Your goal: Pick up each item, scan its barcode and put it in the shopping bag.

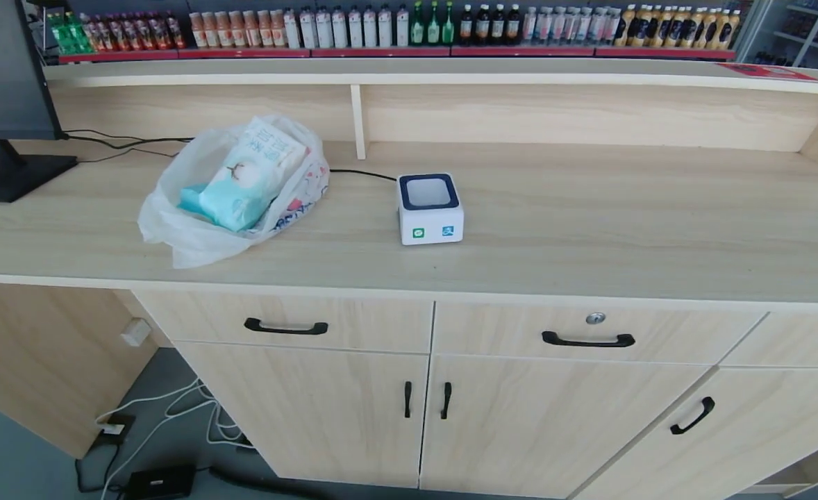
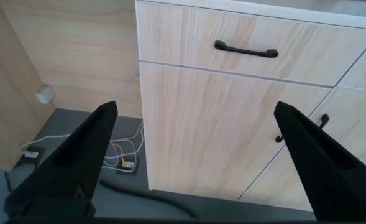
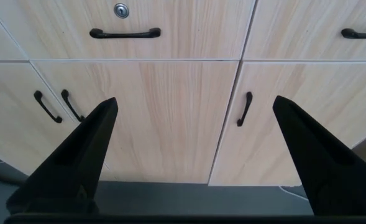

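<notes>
The left claw [image 2: 194, 104] is wide open and holds nothing. Just past its two black fingers [image 2: 77, 162] is a wooden cupboard door [image 2: 201, 130]. Higher than the claw is a drawer with a black handle [image 2: 246, 50]. Down low, off to one side of this claw, white wires [image 2: 123, 152] lie on the floor.

The right claw [image 3: 194, 99] is wide open too, with nothing in it. Straight ahead of it are more wooden doors, and one has a short door handle [image 3: 245, 109]. Higher than this claw is a drawer with a long handle [image 3: 125, 33] and a little round lock [image 3: 120, 10].

The shopping bag [image 1: 166, 222] is far from both claws. It sits on the counter [image 1: 589, 229], above the drawers the claws face, over on the left claw's side. A white pack [image 1: 263, 156] and a blue-green pack [image 1: 232, 201] lie inside it. The scanner [image 1: 430, 208], a small white box with a dark top, stands on the counter near the bag, on the bag's right-claw side
</notes>
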You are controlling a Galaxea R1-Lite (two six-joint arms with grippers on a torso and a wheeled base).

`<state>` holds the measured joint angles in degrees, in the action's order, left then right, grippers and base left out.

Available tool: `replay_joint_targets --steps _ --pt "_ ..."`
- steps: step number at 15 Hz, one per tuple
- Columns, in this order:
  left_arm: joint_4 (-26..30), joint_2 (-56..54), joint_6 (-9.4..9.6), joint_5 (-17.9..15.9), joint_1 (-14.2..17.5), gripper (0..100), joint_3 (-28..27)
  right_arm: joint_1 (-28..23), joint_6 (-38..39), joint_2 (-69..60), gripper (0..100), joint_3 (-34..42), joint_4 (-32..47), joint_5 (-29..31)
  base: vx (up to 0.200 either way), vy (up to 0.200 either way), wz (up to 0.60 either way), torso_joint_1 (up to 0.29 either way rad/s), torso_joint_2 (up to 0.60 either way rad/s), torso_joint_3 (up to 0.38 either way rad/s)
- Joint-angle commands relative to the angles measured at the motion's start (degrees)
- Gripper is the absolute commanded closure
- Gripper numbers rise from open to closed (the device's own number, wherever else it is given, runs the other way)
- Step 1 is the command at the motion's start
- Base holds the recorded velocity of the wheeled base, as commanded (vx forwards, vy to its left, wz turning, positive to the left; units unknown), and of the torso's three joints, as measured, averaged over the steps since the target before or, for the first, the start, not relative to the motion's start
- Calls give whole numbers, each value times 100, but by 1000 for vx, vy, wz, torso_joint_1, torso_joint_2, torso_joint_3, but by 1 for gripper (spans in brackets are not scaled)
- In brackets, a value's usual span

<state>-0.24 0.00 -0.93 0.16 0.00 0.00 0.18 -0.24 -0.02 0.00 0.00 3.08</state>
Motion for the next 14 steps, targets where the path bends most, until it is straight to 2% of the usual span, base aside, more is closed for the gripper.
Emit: replay_joint_targets --steps 1,5,14 --pt "-2 0 -13 2 0 0 0 -1 7 2 0 0 0 -1 -200 0 0 -2 -2 -2" --pt "-2 0 -4 2 9 0 0 -1 7 2 0 0 0 -1 -200 0 0 4 1 1" --pt "-2 0 40 -7 9 0 0 -1 209 2 0 0 -18 17 0 0 0 0 0 0"
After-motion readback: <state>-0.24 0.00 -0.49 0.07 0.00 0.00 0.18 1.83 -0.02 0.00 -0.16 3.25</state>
